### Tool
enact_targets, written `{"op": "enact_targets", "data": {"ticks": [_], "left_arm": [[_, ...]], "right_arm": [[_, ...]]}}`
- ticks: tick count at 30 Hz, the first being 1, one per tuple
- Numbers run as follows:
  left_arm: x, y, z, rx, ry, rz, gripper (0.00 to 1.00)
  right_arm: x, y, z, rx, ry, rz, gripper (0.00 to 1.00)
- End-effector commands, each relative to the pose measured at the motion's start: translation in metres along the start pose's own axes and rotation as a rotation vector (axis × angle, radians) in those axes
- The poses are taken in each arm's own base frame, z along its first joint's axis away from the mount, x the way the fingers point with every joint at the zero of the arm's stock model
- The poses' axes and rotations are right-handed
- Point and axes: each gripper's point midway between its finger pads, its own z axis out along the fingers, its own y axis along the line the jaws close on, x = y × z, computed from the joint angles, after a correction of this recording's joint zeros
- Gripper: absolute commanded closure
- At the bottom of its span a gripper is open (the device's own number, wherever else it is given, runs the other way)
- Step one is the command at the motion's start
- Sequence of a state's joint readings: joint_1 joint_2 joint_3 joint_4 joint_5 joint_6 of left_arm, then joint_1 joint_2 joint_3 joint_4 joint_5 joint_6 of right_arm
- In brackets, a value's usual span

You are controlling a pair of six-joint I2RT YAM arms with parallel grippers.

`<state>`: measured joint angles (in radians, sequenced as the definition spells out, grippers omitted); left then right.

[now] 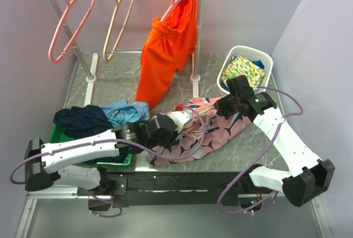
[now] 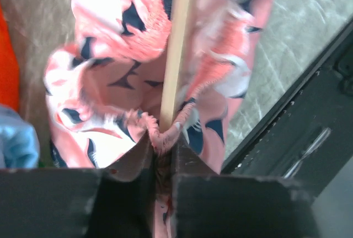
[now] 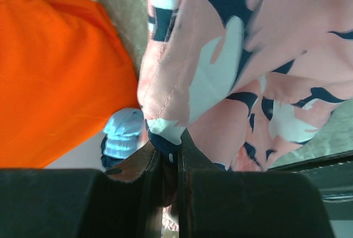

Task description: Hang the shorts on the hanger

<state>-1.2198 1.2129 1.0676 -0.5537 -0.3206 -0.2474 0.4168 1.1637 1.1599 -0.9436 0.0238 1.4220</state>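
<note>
Top view's bright, even and pretty sharp, with only soft shadows. Both wrist cams go blurry up close: shorts [image 2: 105, 78] smeared toward 12 o'clock, grippers near-black at 6 o'clock.

The left arm [image 1: 83, 149] and right arm [image 1: 287, 139] have white links and black joints. Lilac cables [image 1: 219, 198] loop from their bases. The left gripper [image 2: 162, 139] has dark matte fingers [image 2: 129, 166].

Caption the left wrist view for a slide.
Left gripper pinches a gathered edge of the shorts, right where the hanger meets the fabric.
</note>
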Motion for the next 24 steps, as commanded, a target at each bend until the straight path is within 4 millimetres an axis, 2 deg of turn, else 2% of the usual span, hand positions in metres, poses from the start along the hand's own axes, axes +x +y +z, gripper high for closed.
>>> {"op": "enact_targets", "data": {"ticks": [1,4,5,6,7,8,9,11,12,17,19,20,23,24], "left_arm": [[-0.034,0.006,-0.01,-0.021,-0.167,-0.034,0.99],[-0.041,0.002,-0.018,0.007,-0.19,-0.047,0.99],[-0.043,0.001,-0.022,0.019,-0.2,-0.052,0.99],[-0.044,-0.001,-0.025,0.034,-0.201,-0.059,0.99],[-0.043,-0.001,-0.026,0.037,-0.198,-0.064,0.99],[-0.043,-0.001,-0.03,0.044,-0.198,-0.067,0.99],[-0.042,-0.002,-0.032,0.057,-0.195,-0.074,0.99],[-0.039,-0.002,-0.039,0.067,-0.196,-0.084,0.99],[-0.038,-0.003,-0.04,0.075,-0.196,-0.096,0.99],[-0.032,-0.005,-0.051,0.108,-0.174,-0.13,0.99],[-0.028,-0.006,-0.053,0.115,-0.151,-0.14,0.99],[-0.028,-0.008,-0.056,0.126,-0.148,-0.145,0.99],[-0.026,-0.009,-0.061,0.134,-0.121,-0.17,0.99],[-0.027,-0.009,-0.062,0.133,-0.116,-0.176,0.99]], "right_arm": [[0.009,0.024,-0.029,-0.119,0.051,-0.024,1.0],[0.012,0.031,-0.032,-0.161,0.063,-0.081,1.0],[0.012,0.036,-0.035,-0.189,0.061,-0.131,0.96],[0.013,0.04,-0.035,-0.209,0.064,-0.165,0.79],[0.016,0.042,-0.036,-0.235,0.079,-0.203,0.66],[0.016,0.054,-0.042,-0.314,0.068,-0.272,0.55],[0.017,0.058,-0.045,-0.35,0.069,-0.299,0.38],[0.016,0.07,-0.057,-0.441,0.038,-0.377,0.27],[0.013,0.072,-0.062,-0.454,0.016,-0.393,0.17],[0.002,0.086,-0.091,-0.559,-0.08,-0.509,0.14],[0.001,0.086,-0.096,-0.592,-0.107,-0.544,0.14],[-0.003,0.087,-0.105,-0.62,-0.144,-0.576,0.14],[-0.007,0.084,-0.118,-0.692,-0.227,-0.658,0.18],[-0.007,0.083,-0.121,-0.71,-0.249,-0.68,0.24]]}}
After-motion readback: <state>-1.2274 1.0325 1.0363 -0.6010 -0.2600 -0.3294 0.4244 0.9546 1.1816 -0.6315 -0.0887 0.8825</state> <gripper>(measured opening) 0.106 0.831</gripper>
